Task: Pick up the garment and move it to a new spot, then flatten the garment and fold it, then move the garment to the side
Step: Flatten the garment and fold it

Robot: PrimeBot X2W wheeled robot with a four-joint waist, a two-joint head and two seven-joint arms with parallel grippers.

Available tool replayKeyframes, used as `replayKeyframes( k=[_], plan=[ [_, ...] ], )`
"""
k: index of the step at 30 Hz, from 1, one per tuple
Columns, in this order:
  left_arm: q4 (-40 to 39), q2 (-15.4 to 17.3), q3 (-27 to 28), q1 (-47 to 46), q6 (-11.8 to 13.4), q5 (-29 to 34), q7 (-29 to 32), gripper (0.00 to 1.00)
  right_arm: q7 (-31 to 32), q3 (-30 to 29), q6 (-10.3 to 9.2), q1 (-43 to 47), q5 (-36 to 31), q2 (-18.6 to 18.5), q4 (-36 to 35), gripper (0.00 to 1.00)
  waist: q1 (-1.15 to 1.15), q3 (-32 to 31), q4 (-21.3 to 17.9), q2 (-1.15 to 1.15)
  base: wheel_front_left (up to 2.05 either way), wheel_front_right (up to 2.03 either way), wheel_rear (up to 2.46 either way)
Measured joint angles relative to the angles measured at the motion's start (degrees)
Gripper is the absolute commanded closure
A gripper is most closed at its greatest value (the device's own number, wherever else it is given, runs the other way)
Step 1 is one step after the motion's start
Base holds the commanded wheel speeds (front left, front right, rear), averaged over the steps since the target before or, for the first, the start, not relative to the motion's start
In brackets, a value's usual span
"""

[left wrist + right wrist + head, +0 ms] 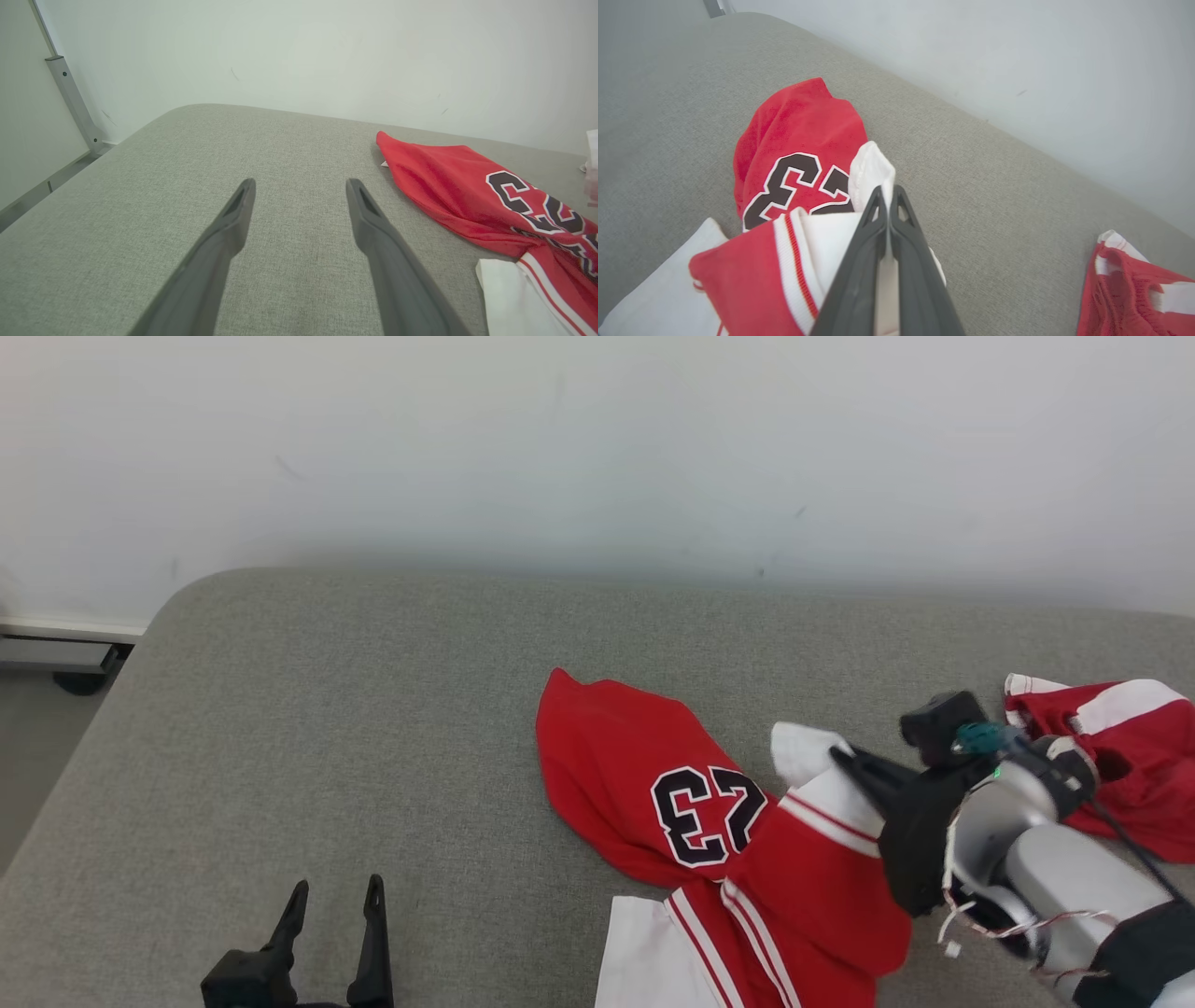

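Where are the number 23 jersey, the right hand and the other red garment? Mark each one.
jersey (607, 756), head view, red cloth left of the number.
right hand (888, 193), right wrist view, between its shut fingertips, pinching the jersey's white cloth.
other red garment (1153, 779), head view, its red middle.

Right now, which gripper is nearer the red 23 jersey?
Right. The right gripper has its jaws shut on white trim of the jersey; the left gripper hangs open over grey cushion off its left side, not touching.
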Motion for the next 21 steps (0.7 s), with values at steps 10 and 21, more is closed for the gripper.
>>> replayKeyframes(
  k=[10, 21],
  plan=[
    [-2.6, -0.5, -0.2, 1.9, 0.0, 0.5, 2.3, 0.0, -1.9, -5.9, 0.4, -6.4, -0.1, -9.9, 1.5, 1.0, 0.0, -0.5, -1.1, 0.0, 0.0, 0.0, 0.0],
    [-4.0, -0.7, -2.5, 1.3, 0.0, 0.9, 4.8, 0.0, -2.4, -5.5, 2.18, -16.2, -1.7, -9.3, 8.0, 1.0, 0.0, 0.7, 0.5, 0.0, 0.0, 0.0, 0.0]
  ],
)
